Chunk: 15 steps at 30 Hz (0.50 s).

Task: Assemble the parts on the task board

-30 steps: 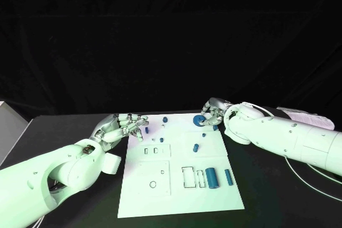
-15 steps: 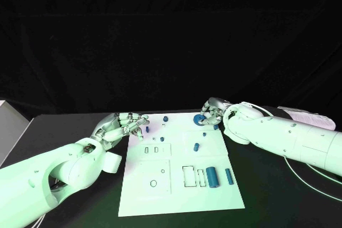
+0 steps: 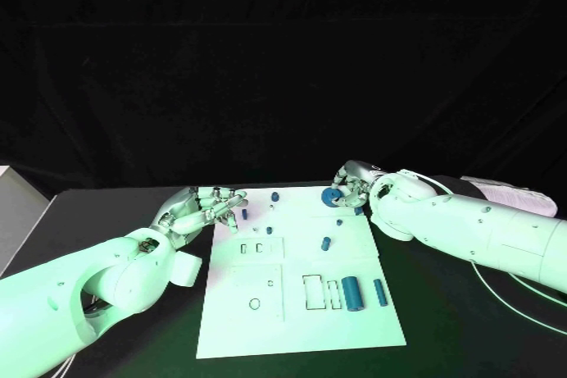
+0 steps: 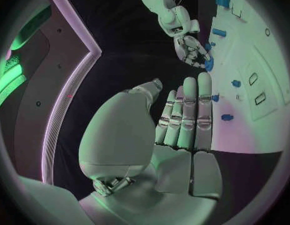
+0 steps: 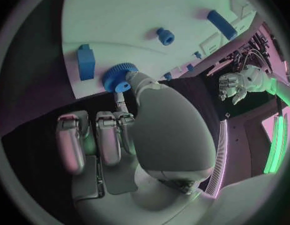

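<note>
Your right hand (image 3: 352, 188) sits at the far right corner of the task board (image 3: 296, 312) and it's pinching a round blue gear (image 3: 331, 197) between thumb and a finger; in the right wrist view the gear (image 5: 119, 78) sits right at the board's edge with the other fingers (image 5: 107, 135) lined up beside it, off over the dark tabletop (image 3: 106, 210). Your left hand (image 3: 203, 209) is over the far left edge of the board, holding nothing, fingers (image 4: 190, 110) stretched out straight and close together, thumb apart. On the board you've got a small blue peg (image 3: 274, 196) near the far edge, another little blue piece (image 3: 268, 229) just nearer, and a short blue pin (image 3: 325, 244) lying in the middle. At the near right, a fat blue cylinder (image 3: 350, 294) lies beside a thinner blue bar (image 3: 379, 292), next to a rectangular cut-out (image 3: 312, 293). Two small slots (image 3: 251, 249) and a round hole (image 3: 254, 304) sit on the left half.
</note>
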Available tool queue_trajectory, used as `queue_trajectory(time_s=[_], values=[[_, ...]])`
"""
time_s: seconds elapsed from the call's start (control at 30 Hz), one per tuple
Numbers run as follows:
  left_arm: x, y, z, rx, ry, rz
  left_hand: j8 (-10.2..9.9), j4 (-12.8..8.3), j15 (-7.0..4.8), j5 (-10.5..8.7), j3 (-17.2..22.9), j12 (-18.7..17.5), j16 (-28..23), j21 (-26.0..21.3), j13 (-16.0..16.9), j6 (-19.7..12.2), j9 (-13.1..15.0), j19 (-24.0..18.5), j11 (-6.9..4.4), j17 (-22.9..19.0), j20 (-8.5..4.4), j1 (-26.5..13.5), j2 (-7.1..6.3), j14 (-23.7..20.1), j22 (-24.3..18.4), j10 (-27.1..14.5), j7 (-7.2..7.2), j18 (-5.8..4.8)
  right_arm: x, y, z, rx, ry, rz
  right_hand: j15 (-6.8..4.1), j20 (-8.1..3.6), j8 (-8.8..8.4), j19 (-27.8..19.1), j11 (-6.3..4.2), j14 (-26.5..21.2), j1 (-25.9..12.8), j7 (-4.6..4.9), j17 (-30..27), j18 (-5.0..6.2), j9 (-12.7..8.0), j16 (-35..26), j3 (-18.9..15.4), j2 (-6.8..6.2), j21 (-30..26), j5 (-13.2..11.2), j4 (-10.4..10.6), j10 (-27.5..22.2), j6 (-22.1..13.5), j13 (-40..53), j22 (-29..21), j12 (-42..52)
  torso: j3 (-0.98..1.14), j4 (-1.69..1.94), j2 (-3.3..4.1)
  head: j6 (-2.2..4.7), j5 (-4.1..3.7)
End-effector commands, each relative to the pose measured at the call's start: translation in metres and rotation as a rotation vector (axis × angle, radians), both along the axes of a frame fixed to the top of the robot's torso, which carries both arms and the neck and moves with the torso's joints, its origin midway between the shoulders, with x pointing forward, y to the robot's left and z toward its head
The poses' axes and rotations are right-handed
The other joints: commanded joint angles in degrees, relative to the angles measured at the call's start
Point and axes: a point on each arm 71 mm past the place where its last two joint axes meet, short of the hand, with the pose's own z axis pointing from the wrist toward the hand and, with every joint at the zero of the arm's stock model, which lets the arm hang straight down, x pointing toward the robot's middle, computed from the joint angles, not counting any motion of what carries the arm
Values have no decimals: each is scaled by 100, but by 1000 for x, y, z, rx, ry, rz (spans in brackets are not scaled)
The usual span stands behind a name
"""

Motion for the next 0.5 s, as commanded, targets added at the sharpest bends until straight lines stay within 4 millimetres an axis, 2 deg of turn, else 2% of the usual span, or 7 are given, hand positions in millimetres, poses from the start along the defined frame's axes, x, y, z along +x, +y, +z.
queue_trajectory(time_s=[0.03, 0.23, 0.5], values=[[-1, -2, 1, -4, -4, -22, -9, -4, -6, -19, 36, -31, 33, 20, -10, -45, 9, -43, 2, -2, 1, 26, 19, -40, 5, -46, -3, 77, -5, 6, 7, -28, -111, 36, -44, -43, 52, 600, -40, 564, -3, -51, 1350, -37, 9, 19, 92, 0, 30, 71, -11, 609, 121, 1509, 1509, 12, 2, -4, -5, 9, 4], [0, -2, 0, -4, -4, -21, -9, -4, -6, -19, 36, -31, 33, 20, -10, -45, 9, -43, 2, -2, 1, 26, 19, -40, 5, -46, -3, 77, -18, 27, 15, -21, -214, 98, -49, -48, 61, 600, -47, 565, -57, -60, 1353, -37, 8, 19, 155, -48, 30, 97, -26, 609, 155, 1509, 1509, 12, 1, 4, -5, 21, 13], [0, -3, 0, -4, -3, -22, -9, -4, -6, -19, 36, -31, 33, 20, -10, -45, 9, -43, 2, -2, 1, 26, 19, -40, 5, -46, -3, 77, -31, 71, 19, -7, -268, 184, -54, -52, 64, 600, -52, 564, -126, -65, 1349, -37, 6, 18, 191, -96, 30, 89, -27, 609, 176, 1509, 1509, 12, -7, 10, -3, 43, 26]])
